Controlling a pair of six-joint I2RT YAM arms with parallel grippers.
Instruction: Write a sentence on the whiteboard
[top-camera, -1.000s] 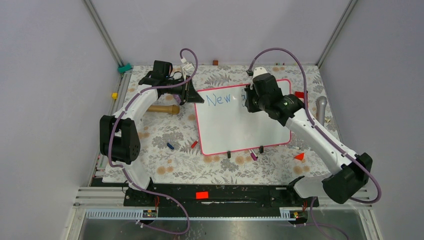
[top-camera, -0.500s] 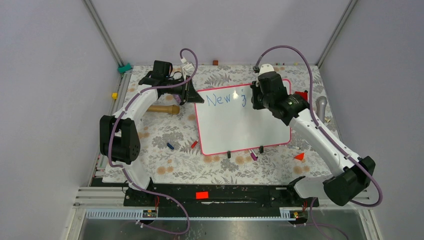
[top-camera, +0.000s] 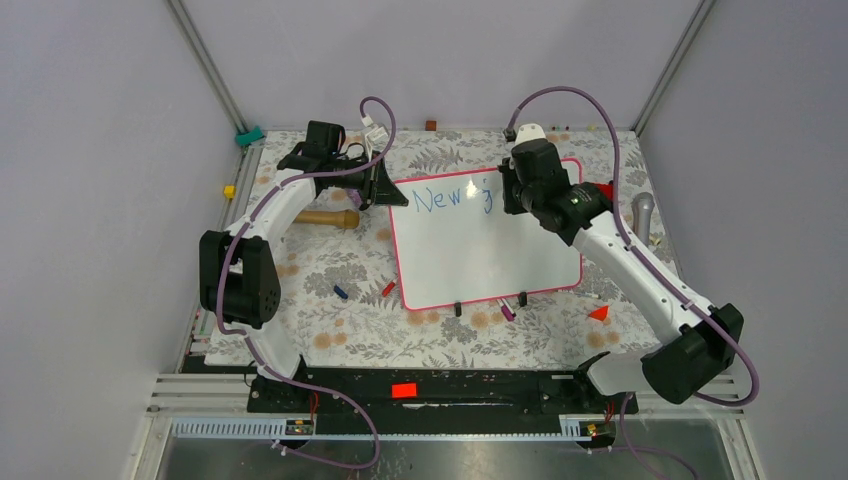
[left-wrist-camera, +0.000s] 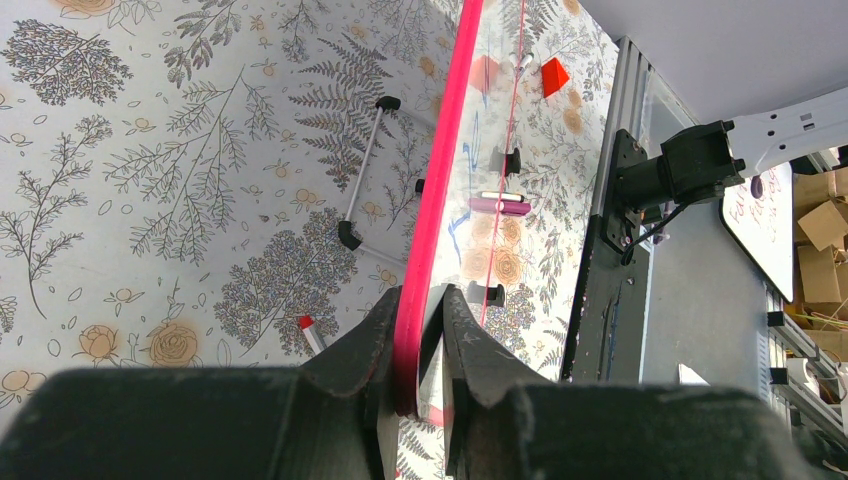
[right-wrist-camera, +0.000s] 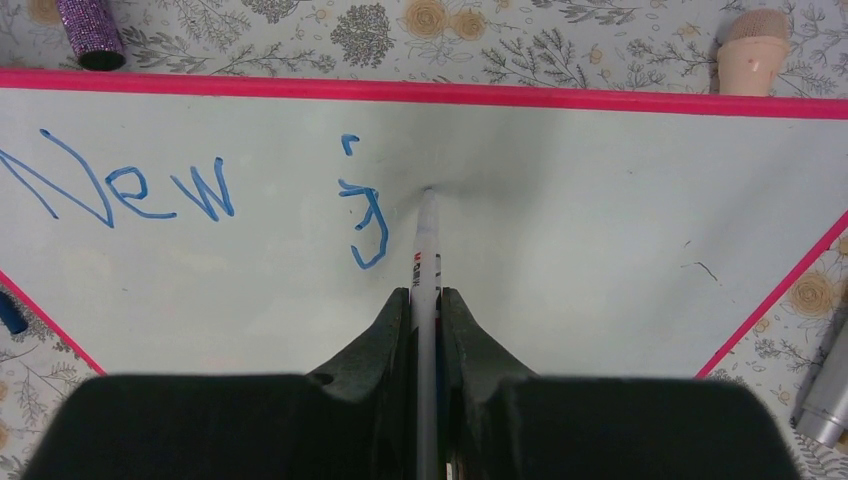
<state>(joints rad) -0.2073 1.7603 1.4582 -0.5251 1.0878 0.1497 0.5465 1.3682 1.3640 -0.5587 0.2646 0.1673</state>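
Observation:
The whiteboard (top-camera: 480, 250) with its pink-red frame stands tilted over the floral table. Blue writing (top-camera: 438, 198) reads "New j" along its far edge, also seen in the right wrist view (right-wrist-camera: 150, 190). My left gripper (top-camera: 385, 190) is shut on the board's far-left frame edge (left-wrist-camera: 425, 250). My right gripper (top-camera: 512, 195) is shut on a white marker (right-wrist-camera: 427, 260), whose tip touches the board just right of the "j" (right-wrist-camera: 368, 225). The board's white surface fills the right wrist view (right-wrist-camera: 600, 230).
A wooden handle (top-camera: 325, 217) lies left of the board. Small markers (top-camera: 340, 292) and caps (top-camera: 388, 289) lie at its near-left corner. Red pieces (top-camera: 598, 313) and a silver microphone (top-camera: 641, 212) lie to the right. Black clips (top-camera: 458, 309) sit on the near edge.
My right gripper has moved right and toward the far edge with the marker, uncovering more of the "j". The left arm and the board have not moved.

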